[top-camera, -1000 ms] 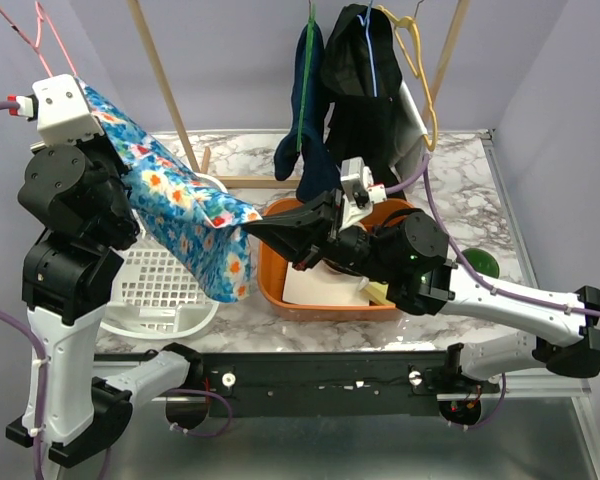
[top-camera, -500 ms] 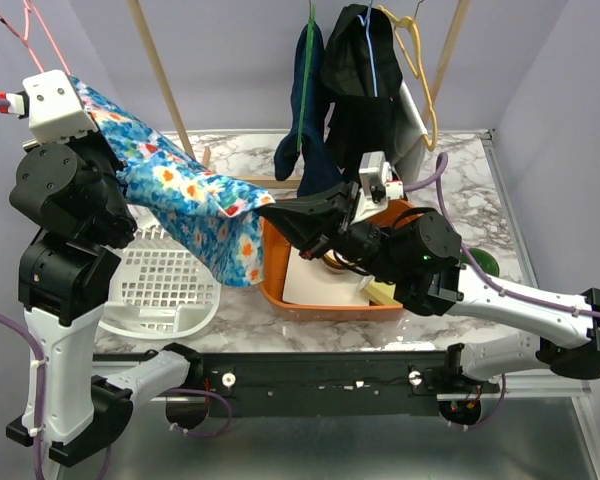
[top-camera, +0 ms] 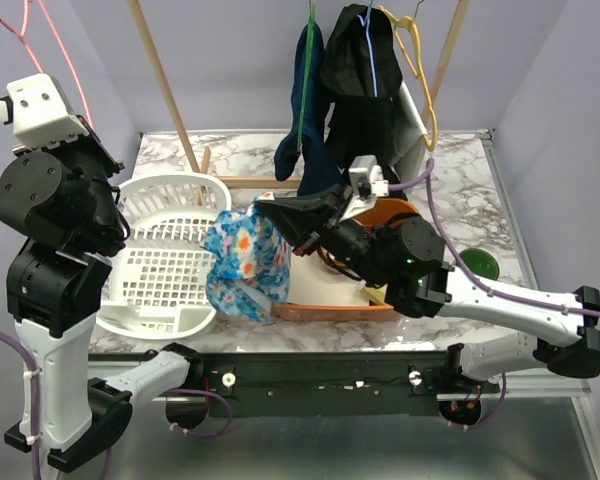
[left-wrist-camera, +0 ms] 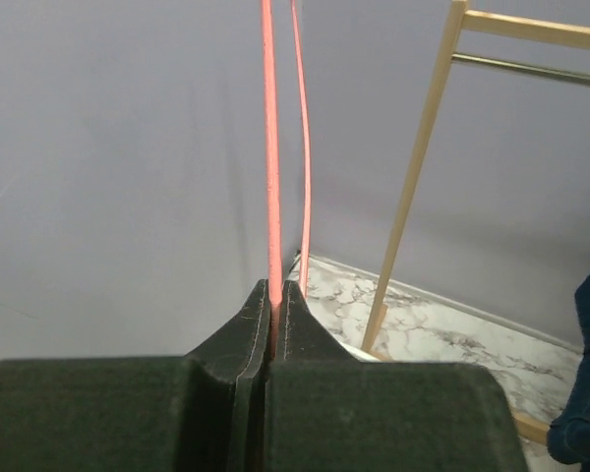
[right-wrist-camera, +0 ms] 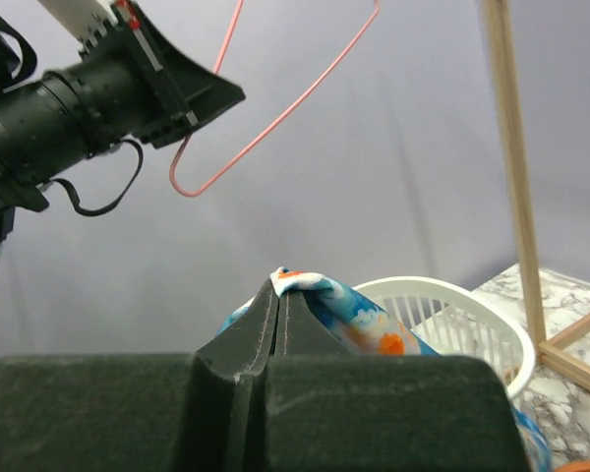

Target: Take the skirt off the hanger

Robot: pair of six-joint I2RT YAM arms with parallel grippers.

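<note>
Since a second ago the skirt [top-camera: 246, 265] has come wholly off the hanger [left-wrist-camera: 270, 147], going from a taut stretch to a bundle at centre frame, between the white basket [top-camera: 170, 182] and the orange tray [top-camera: 330, 310]. The right gripper [right-wrist-camera: 278, 285] has its jaws pinching a small fold of the cloth. The left gripper [left-wrist-camera: 272, 295] has its jaws pressed together on the hanger wire, upper left. So thin a pinch may slip, spilling the skirt into the tray or off the table [top-camera: 480, 190] edge.

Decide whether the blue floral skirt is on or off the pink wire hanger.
Off. The left gripper holds the pink wire hanger bare; the blue floral skirt hangs bunched from the right gripper.
</note>
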